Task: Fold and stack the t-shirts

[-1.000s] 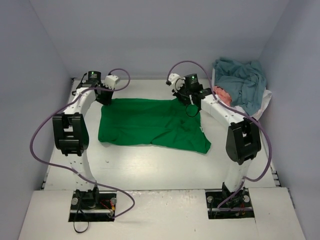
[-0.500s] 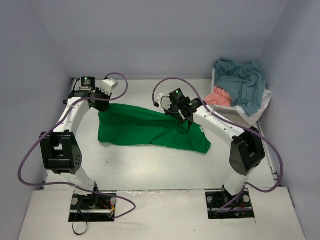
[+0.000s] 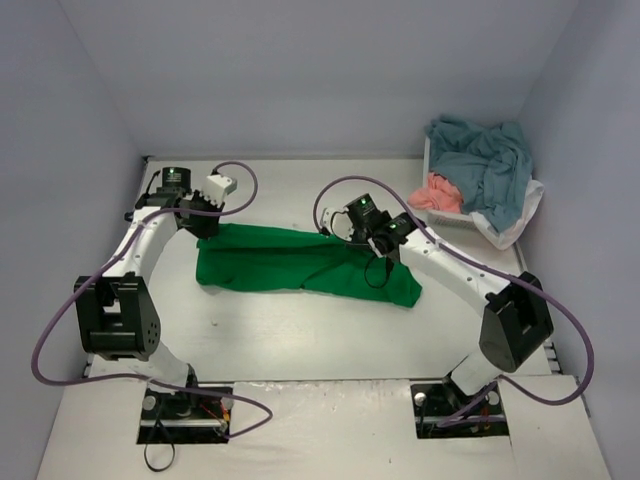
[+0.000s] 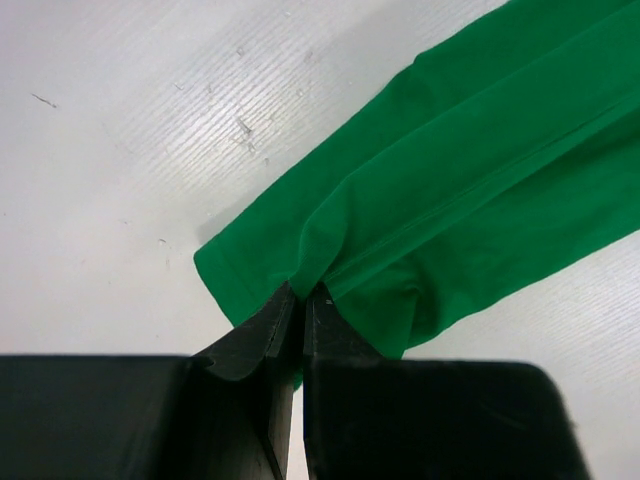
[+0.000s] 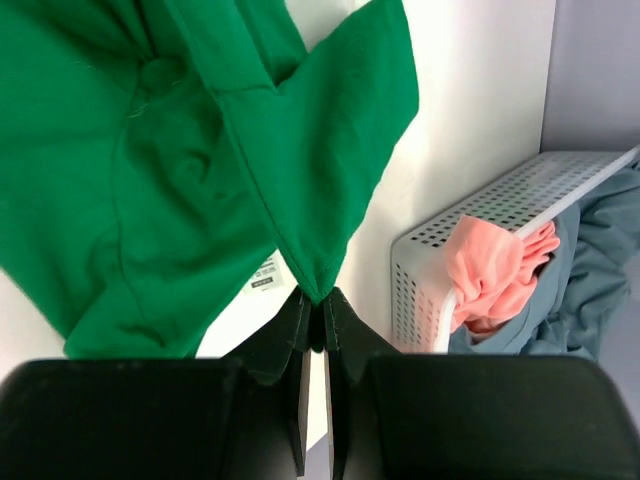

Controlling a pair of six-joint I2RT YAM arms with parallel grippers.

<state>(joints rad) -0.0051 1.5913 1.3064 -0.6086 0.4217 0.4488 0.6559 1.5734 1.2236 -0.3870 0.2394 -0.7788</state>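
Fold begun: my left jaws and right jaws, shut tight, pinch opposite ends of the green t-shirt [image 3: 290, 265] on the desk [image 3: 300, 330]; teal t-shirt [image 3: 480, 160] and pink t-shirt [image 3: 437, 192] lie crumpled in the mesh basket [image 5: 420, 290], nothing stacked.

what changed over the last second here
The left hand and right hand, both shut on the far edge of the green t-shirt, carried that edge toward the near side, so the shirt now shows as a narrower band. No grip was taken or released. The mesh basket with the teal t-shirts and pink t-shirt stayed put.
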